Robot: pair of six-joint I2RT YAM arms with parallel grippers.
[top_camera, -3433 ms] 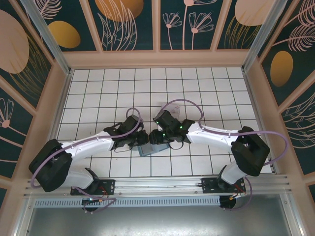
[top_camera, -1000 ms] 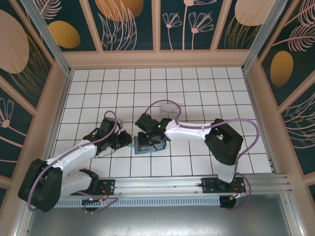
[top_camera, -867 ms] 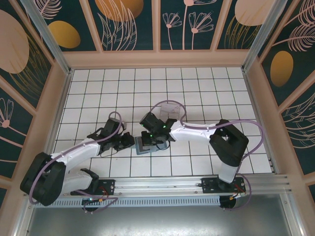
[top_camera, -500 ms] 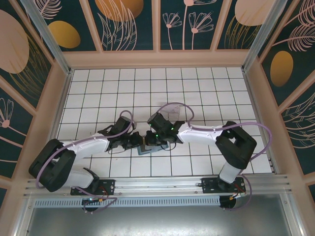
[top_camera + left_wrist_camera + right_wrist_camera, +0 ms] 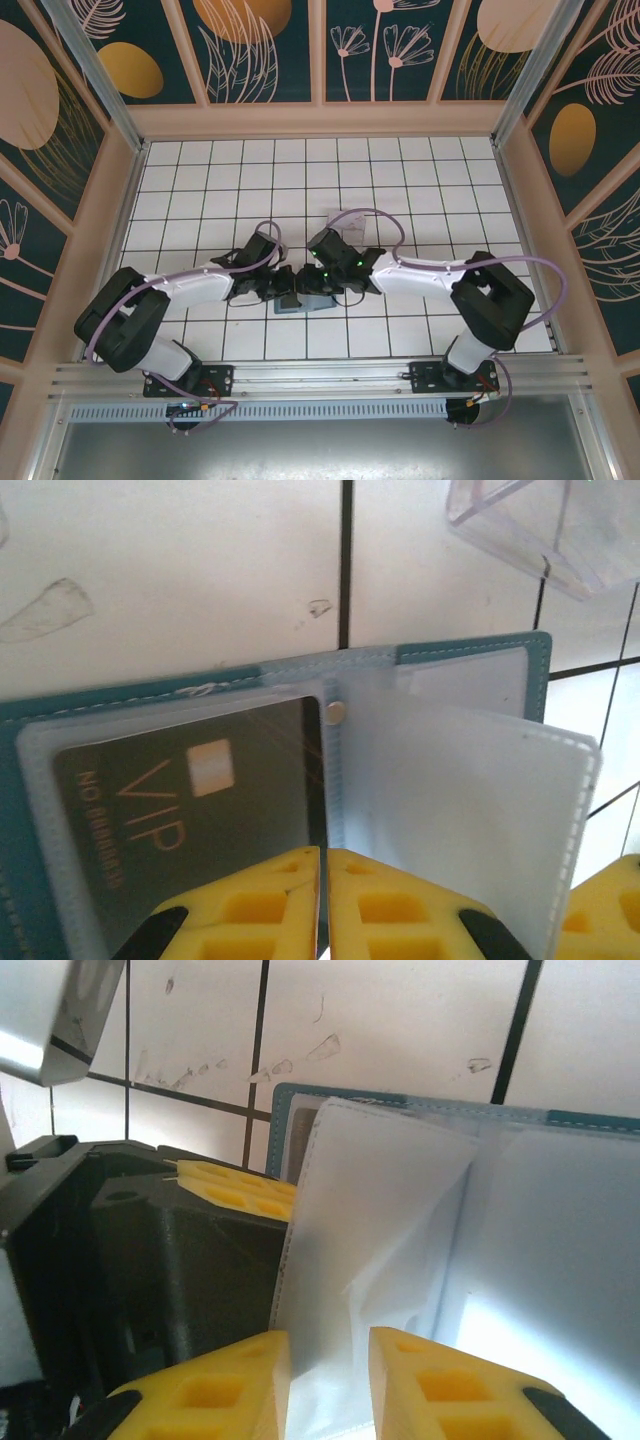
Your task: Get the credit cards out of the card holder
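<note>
The card holder (image 5: pixel 292 306) lies open on the white tiles, its teal edge (image 5: pixel 150 685) framing frosted sleeves. A black credit card (image 5: pixel 190 810) marked VIP sits inside the left sleeve. My left gripper (image 5: pixel 325 865) is shut, and its tips rest on the sleeves' spine beside that card. One frosted sleeve page (image 5: pixel 380 1220) stands up from the holder, between the fingers of my open right gripper (image 5: pixel 328 1360). I cannot make out a pale card in the frosted sleeves. From above, the left gripper (image 5: pixel 288 290) and the right gripper (image 5: pixel 314 288) meet over the holder.
A clear plastic tray (image 5: pixel 345 226) stands on the tiles just behind the holder, at the top right of the left wrist view (image 5: pixel 545 530). Dark patterned walls in tan frames (image 5: pixel 320 120) enclose the tiled floor. My left gripper's dark body (image 5: pixel 150 1260) stands close beside the raised page.
My left arm has swung right and brought its shut gripper onto the holder. My right gripper has shifted slightly right, and its jaws have parted around the raised sleeve page.
</note>
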